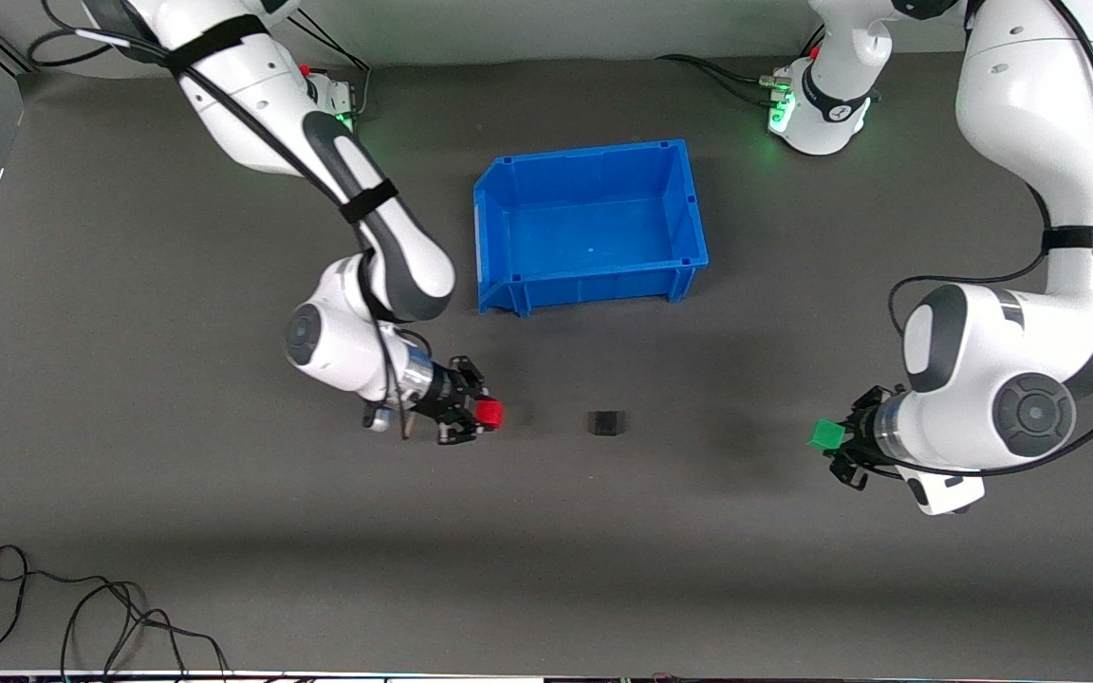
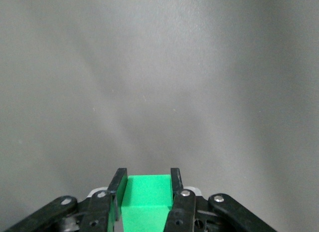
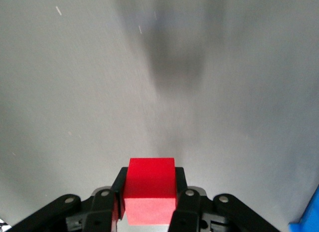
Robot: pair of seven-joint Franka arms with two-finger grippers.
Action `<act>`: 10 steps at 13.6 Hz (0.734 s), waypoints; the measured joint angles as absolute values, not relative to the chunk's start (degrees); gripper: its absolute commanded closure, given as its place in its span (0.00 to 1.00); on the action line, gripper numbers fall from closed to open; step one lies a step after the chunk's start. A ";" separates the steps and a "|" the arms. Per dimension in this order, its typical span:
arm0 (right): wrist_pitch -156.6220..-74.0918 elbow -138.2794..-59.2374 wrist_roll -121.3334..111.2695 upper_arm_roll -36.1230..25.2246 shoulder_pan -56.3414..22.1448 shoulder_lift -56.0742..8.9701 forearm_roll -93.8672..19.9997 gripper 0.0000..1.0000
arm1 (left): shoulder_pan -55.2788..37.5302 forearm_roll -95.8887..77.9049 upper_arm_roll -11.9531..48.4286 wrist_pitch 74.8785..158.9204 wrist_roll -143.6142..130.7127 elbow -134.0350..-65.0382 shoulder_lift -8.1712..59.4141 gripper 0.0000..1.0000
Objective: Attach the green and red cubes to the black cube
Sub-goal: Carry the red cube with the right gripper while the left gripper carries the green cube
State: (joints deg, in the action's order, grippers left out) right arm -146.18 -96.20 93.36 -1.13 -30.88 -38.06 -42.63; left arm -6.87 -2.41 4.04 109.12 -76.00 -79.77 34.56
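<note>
The black cube (image 1: 606, 423), matte and sharp-edged, sits on the grey felt-like bench (image 1: 129, 285), nearer the front camera than the glossy blue plastic bin (image 1: 590, 223). I see my right hand (image 1: 484, 415) pinching the red cube (image 1: 490, 414) and my left hand (image 1: 831, 438) pinching the green cube (image 1: 826, 435). Only the front view shows the black cube; both wrist views show bare mat.

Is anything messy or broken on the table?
Nothing stands out. The left gripper holds the green cube, the right gripper holds the red cube, and the black cube sits on the mat between them. The blue bin stands upright.
</note>
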 measured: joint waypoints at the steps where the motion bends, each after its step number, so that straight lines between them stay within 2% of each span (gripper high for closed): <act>1: -146.20 -94.61 94.81 -1.13 -31.77 -39.23 -42.63 0.80 | -7.57 -2.41 4.05 109.12 -78.59 -79.64 34.61 0.99; 3: -146.21 -92.12 96.92 -1.13 -32.81 -41.08 -42.63 0.80 | -8.91 -2.70 4.06 109.54 -84.35 -79.61 35.31 0.98; 10: -151.19 -86.41 101.99 -1.12 -36.79 -47.47 -42.63 0.81 | -16.94 -5.95 4.32 121.88 -102.16 -79.50 43.11 0.98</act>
State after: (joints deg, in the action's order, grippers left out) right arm -151.19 -86.41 101.99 -1.12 -36.79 -47.47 -42.63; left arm -16.94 -5.95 4.32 121.88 -102.16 -79.50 43.11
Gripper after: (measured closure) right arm 0.599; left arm 0.604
